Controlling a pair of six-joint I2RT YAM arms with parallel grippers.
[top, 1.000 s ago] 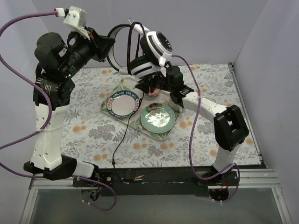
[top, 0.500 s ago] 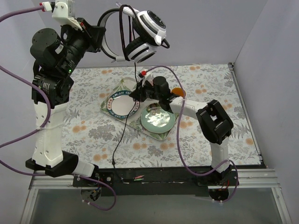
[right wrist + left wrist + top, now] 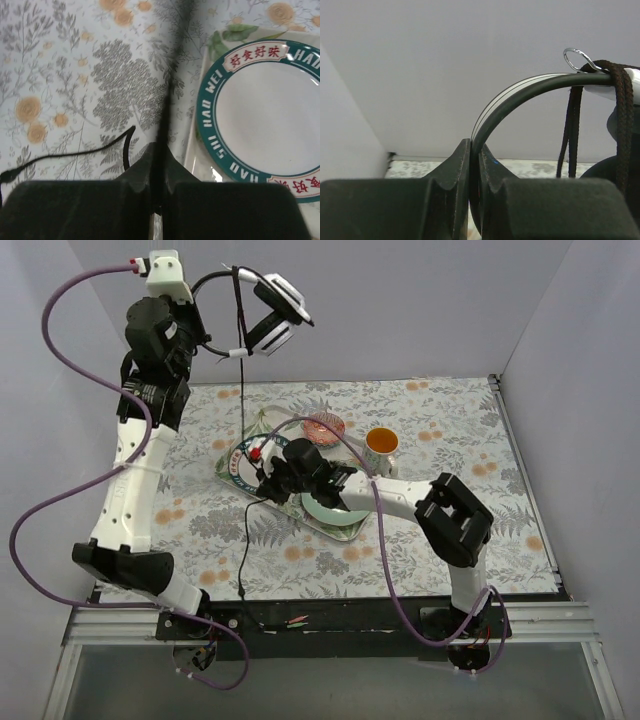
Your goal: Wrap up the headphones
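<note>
The headphones (image 3: 265, 320) hang high at the back left, white-and-black earcups to the right of the thin black headband (image 3: 520, 95). My left gripper (image 3: 192, 332) is shut on the headband (image 3: 215, 285), its jaws pinching the band in the left wrist view (image 3: 474, 150). The thin black cable (image 3: 243, 415) is looped over the band (image 3: 620, 100) and drops to the table, its loose end lying near the front (image 3: 243, 560). My right gripper (image 3: 262, 485) is low over the table, shut on the cable (image 3: 167, 100) beside the white plate.
A white tray (image 3: 225, 462) with a green leaf pattern holds a white plate with a green rim (image 3: 262, 462) (image 3: 265, 115) and a pale green plate (image 3: 335, 508). A pink bowl (image 3: 326, 426) and an orange-filled cup (image 3: 381, 442) stand behind. Walls close the back and sides.
My left arm swung the headphones left and further back. My right gripper moved left and down, from the green plate to the cable beside the white plate.
</note>
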